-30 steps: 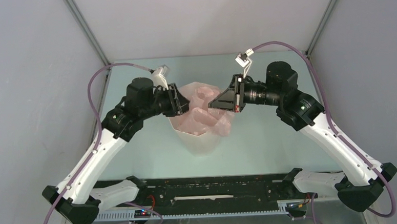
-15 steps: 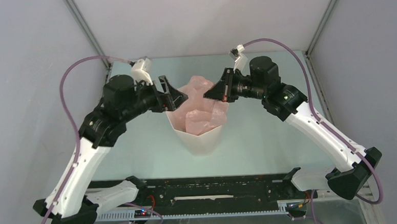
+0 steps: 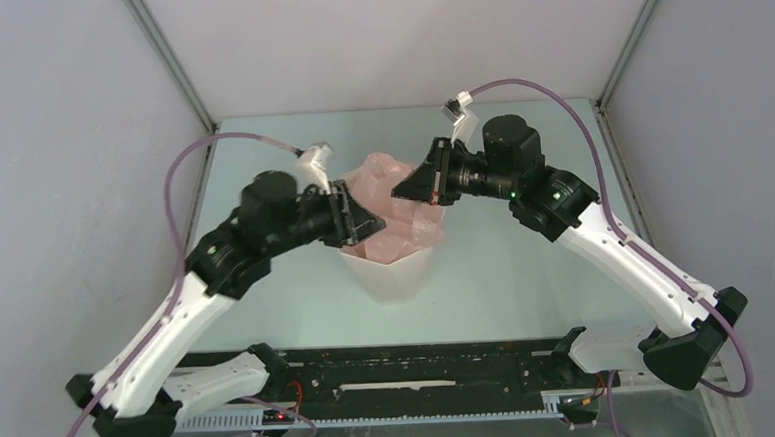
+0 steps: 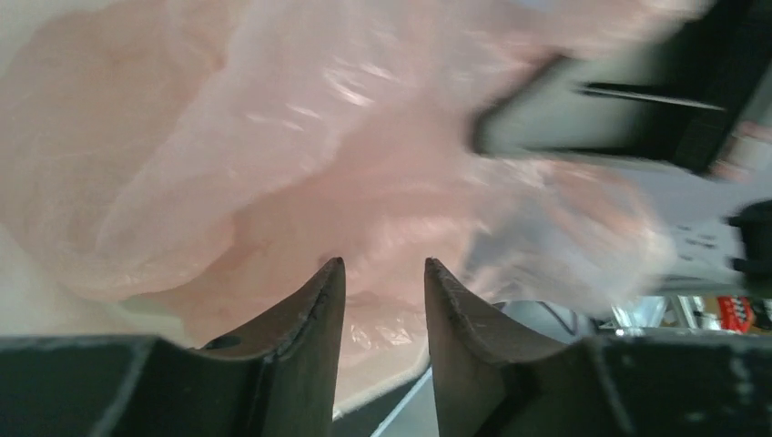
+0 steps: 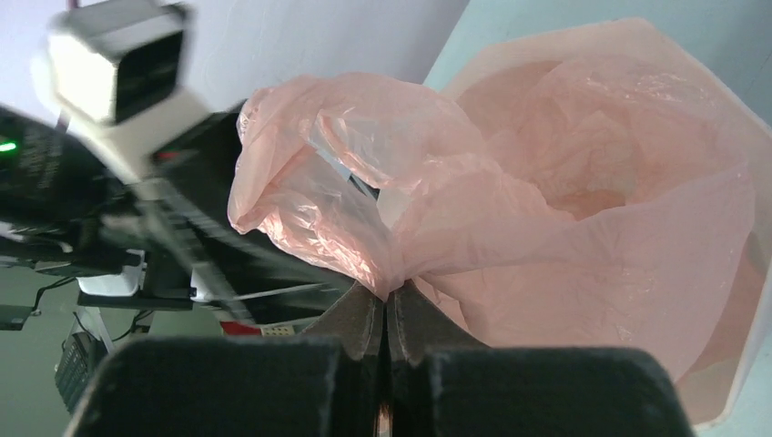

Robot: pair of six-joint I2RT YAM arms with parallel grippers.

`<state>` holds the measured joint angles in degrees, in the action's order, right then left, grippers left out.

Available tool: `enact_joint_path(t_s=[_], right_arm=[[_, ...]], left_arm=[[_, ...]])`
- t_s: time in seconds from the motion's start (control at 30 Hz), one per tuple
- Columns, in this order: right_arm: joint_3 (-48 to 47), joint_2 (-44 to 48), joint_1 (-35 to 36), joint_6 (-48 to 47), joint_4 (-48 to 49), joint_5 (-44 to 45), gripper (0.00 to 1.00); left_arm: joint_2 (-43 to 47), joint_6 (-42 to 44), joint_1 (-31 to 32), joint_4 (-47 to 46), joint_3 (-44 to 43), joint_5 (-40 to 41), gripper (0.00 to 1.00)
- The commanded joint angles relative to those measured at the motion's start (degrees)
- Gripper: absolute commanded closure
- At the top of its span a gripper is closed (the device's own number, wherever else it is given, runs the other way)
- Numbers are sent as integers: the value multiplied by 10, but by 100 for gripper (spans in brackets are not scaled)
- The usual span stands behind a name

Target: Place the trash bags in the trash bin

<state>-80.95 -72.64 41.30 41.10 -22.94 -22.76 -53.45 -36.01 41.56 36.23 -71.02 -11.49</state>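
The white faceted trash bin (image 3: 396,270) stands mid-table. The pale-pink trash bag (image 3: 391,200) sits in its mouth and bulges above the rim. My right gripper (image 3: 399,191) is shut on a gathered fold of the bag (image 5: 473,228) over the bin's far right rim (image 5: 728,127). My left gripper (image 3: 374,222) is open at the bin's left rim, its fingers (image 4: 314,319) apart with pink bag film (image 4: 273,155) just beyond the tips and nothing between them.
Grey enclosure walls stand close on the left, right and back. A black rail (image 3: 421,362) with electronics runs along the near edge between the arm bases. The pale green table (image 3: 526,271) surrounds the bin.
My left arm swung out and back, then came in low again to the bin's left rim. My right gripper shifted slightly left, holding the bag. The bag's top sits a little higher.
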Motion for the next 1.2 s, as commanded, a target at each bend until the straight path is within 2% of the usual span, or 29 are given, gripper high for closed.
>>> enact_joint_path(t_s=[0.0, 0.03, 0.1, 0.23, 0.4, 0.47, 0.73, 0.93, 0.97, 1.07, 1.17], right_arm=[[-22, 6, 13, 8, 16, 12, 100], [-22, 6, 16, 7, 13, 15, 100], [-22, 7, 23, 4, 7, 23, 100], [-27, 6, 39, -14, -6, 50, 100], [-54, -8, 63, -41, -36, 86, 100], [-60, -12, 72, -47, -43, 97, 100], [-68, -12, 90, -52, -55, 115, 98], [-79, -17, 98, -63, -68, 126, 98], [-81, -19, 100, -64, -70, 127, 97], [-83, -19, 105, -69, -75, 129, 96], [-81, -15, 106, -75, -90, 130, 86]], left_arm=[[-45, -16, 7, 30, 0, 50, 59], [-36, -10, 7, 28, -8, 55, 58], [-10, 8, 7, 16, -26, 64, 49], [34, 9, 7, 13, -64, 58, 19], [20, -77, 7, -7, -116, 14, 2], [2, -110, 7, -9, -131, 23, 1], [-57, -197, 6, -57, -153, 56, 14], [-87, -240, 11, -73, -141, 39, 17], [-89, -241, 12, -75, -139, 40, 21], [-88, -234, 11, -73, -138, 58, 39], [-79, -218, 5, -72, -134, 72, 57]])
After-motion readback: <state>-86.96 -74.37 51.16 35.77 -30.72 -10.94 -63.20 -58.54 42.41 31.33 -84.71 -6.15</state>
